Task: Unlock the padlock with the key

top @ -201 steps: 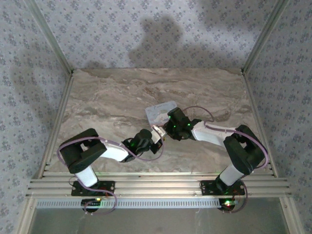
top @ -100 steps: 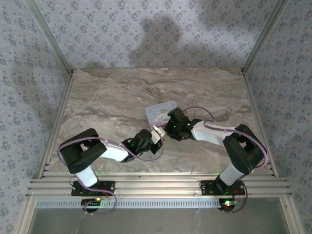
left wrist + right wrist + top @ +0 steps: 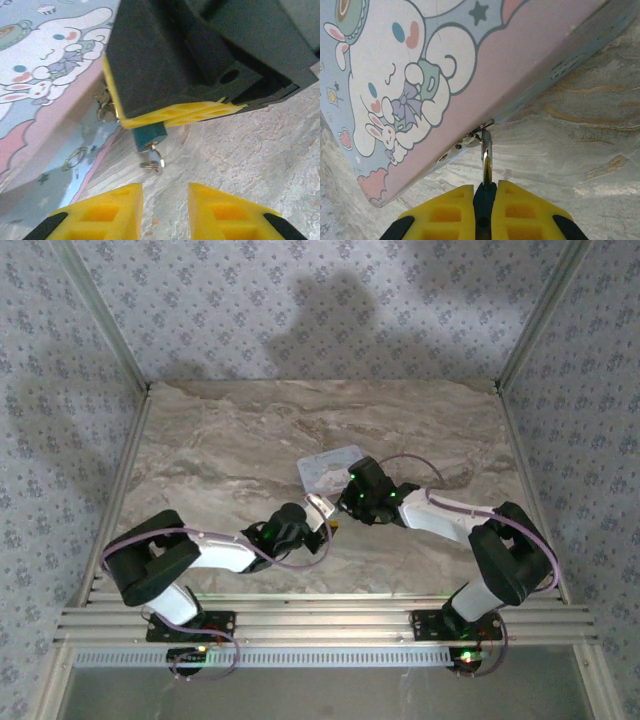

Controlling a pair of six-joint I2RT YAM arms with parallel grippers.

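Near the middle of the worktop (image 3: 210, 460), the right hand (image 3: 485, 192) is reaching in from about 4 o'clock and clamping its yellow fingers (image 3: 522, 210) tight on the padlock (image 3: 150, 134). In the right wrist view only a slim dark strip of the lock is showing between them. The shackle (image 3: 486, 150) is pointing toward 12 o'clock in that view and hooking through the small metal hasp (image 3: 470, 137) on the near edge of the tin (image 3: 328, 468). The tin is pale blue with a cartoon rabbit lid, and it is lying flat just toward 12 o'clock from the two hands. In the left wrist view the teal body of the padlock is sticking out from under the right hand toward 6 o'clock. A small metal ring (image 3: 152, 164) is dangling from its lower end. Whether that ring belongs to a key, I cannot tell. The left hand (image 3: 165, 200) is coming in from about 8 o'clock, with its yellow tips standing apart and gripping nothing. It is hanging just short of the ring, with bare marbled stone showing in the gap between them. In the top view the two hands are meeting almost nose to nose beside the tin's near corner.
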